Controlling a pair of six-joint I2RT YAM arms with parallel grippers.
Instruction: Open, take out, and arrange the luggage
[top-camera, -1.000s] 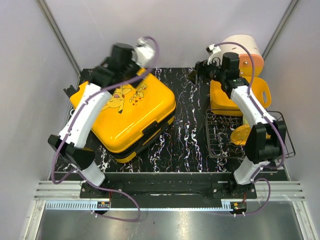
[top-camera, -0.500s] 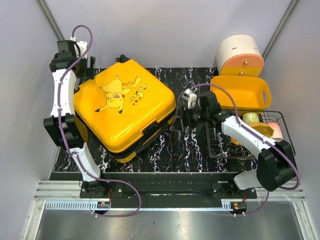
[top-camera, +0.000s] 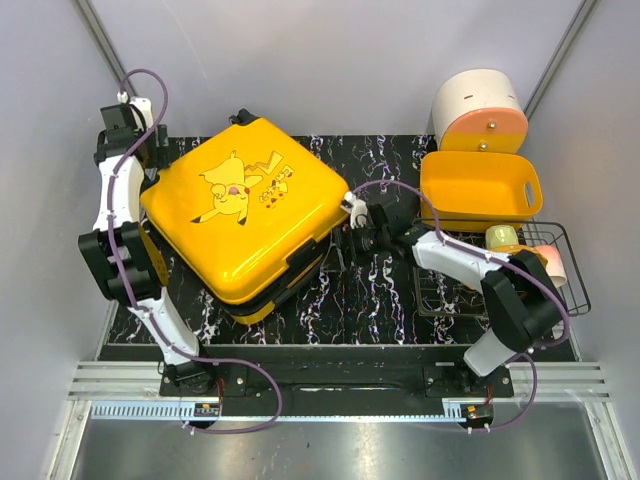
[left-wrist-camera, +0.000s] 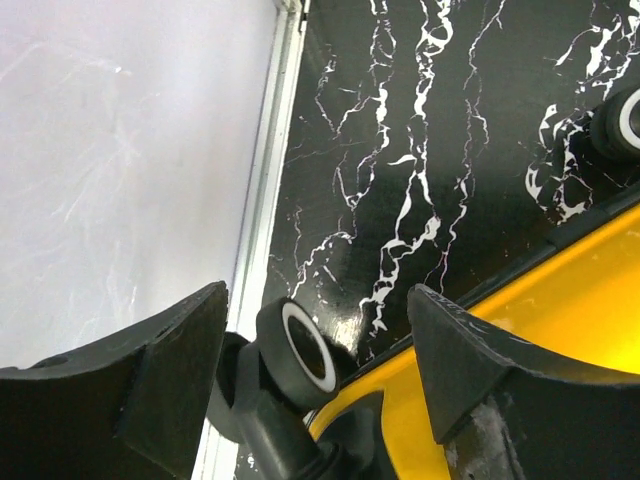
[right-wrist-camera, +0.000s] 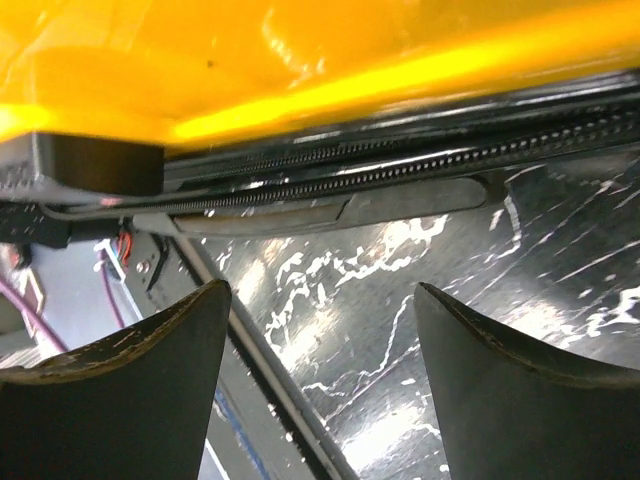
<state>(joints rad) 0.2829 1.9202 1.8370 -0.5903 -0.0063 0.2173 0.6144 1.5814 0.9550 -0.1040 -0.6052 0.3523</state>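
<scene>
Left tool (left-wrist-camera: 315, 300), wide and empty, hangs over a wheel (left-wrist-camera: 300, 350) of the closed luggage (top-camera: 250, 220), which lies on the table's (top-camera: 380, 300) left half. Right tool (right-wrist-camera: 320, 295), also wide and empty, faces its zipper seam (right-wrist-camera: 400, 175). A misjudged pinch may shove the glossy case instead of opening it.

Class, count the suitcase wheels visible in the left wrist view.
2. The near wheel sits low, left of centre, at the luggage corner; the far wheel is cut off at the upper right edge. Others may be hidden.
</scene>
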